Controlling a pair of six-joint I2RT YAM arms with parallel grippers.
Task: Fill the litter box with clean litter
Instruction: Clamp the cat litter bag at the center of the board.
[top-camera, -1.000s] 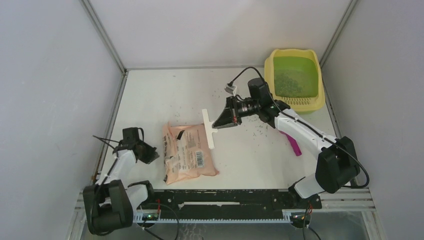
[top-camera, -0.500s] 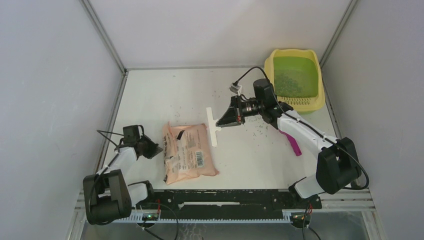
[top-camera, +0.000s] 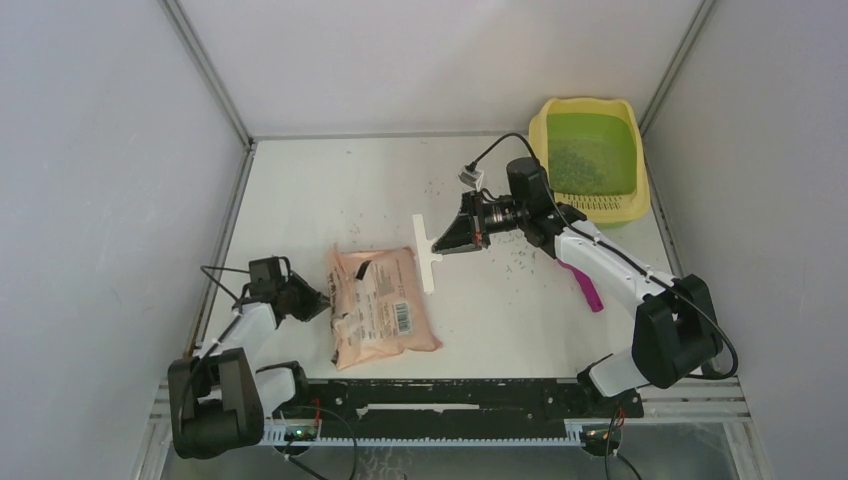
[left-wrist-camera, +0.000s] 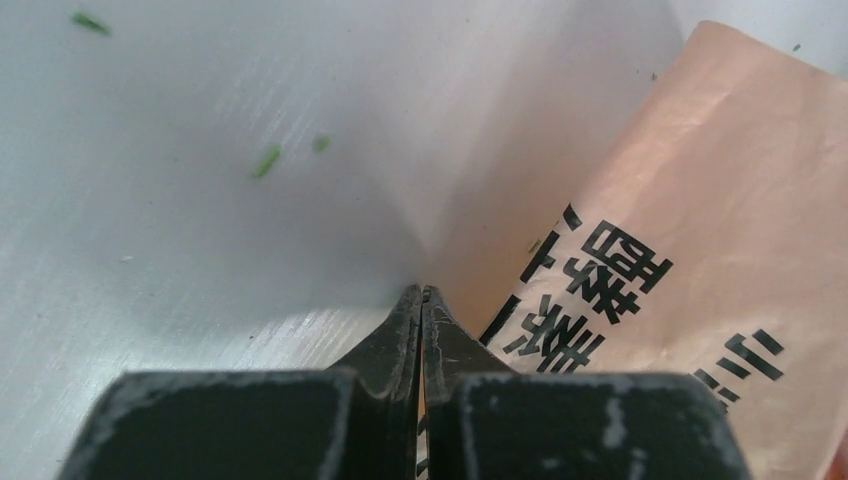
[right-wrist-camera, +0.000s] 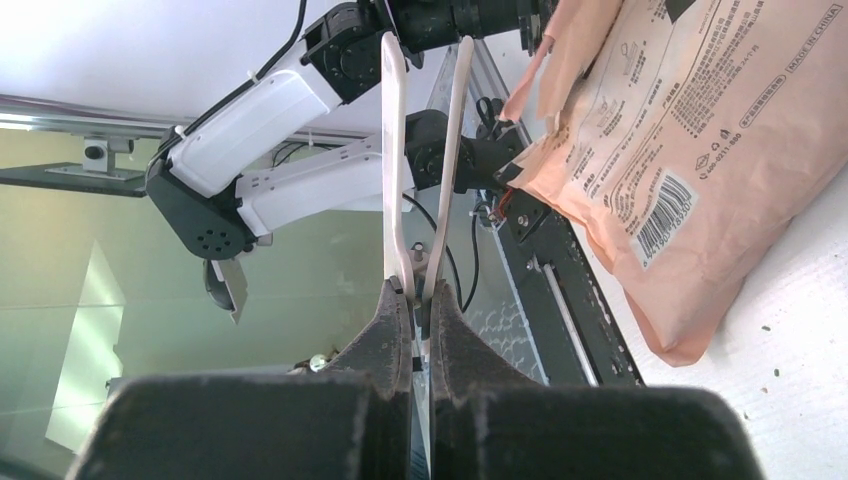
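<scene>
The litter box (top-camera: 543, 128), yellow rim and green basin, stands at the far right corner with some litter (top-camera: 575, 160) in it. A peach-pink printed bag (top-camera: 380, 305) lies flat near the front, and also shows in the left wrist view (left-wrist-camera: 700, 200) and the right wrist view (right-wrist-camera: 690, 110). My left gripper (top-camera: 312, 302) is shut, its tips (left-wrist-camera: 422, 292) low on the table against the bag's left edge. My right gripper (top-camera: 442, 246) is shut (right-wrist-camera: 420, 290) on a white T-shaped clip (top-camera: 427, 258), held above the table right of the bag's top; the clip's two prongs (right-wrist-camera: 395, 150) stick out.
A magenta scoop (top-camera: 588, 285) lies on the table under my right forearm. Stray granules (top-camera: 520, 262) are scattered over the middle of the table, and a few lie by my left gripper (left-wrist-camera: 266, 160). Walls close in the left, back and right sides.
My left gripper has moved right to the bag's left edge, and the bag has shifted slightly right. My right gripper moved a little right with the clip, then held still.
</scene>
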